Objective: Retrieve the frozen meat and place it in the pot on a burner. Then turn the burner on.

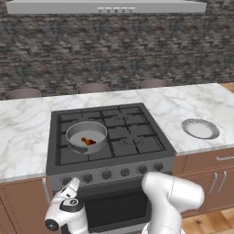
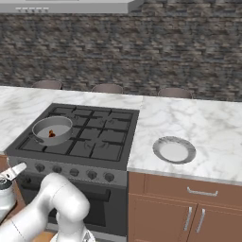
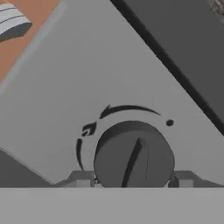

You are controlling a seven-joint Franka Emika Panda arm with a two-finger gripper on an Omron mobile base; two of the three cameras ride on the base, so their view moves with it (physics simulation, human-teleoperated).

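The grey pot [image 1: 98,144] [image 2: 65,124] stands on the front-left burner [image 1: 67,154] [image 2: 32,144] of the dark cooktop. In it lies the frozen meat [image 1: 88,141] [image 2: 51,133], a small reddish-orange chunk. My gripper [image 1: 73,183] [image 2: 17,170] [image 3: 133,180] is low at the stove's front panel, at the leftmost knob [image 1: 67,180] [image 3: 133,157]. In the hand view its two fingertips [image 3: 83,179] press against either side of that round dark knob, whose pointer sits a little off the dot mark.
A row of more knobs [image 1: 106,174] [image 2: 74,172] runs along the stove front. A shallow silvery dish [image 1: 200,128] [image 2: 174,150] lies on the marble counter right of the stove. Wooden cabinets [image 2: 189,212] stand below it; a range hood hangs above.
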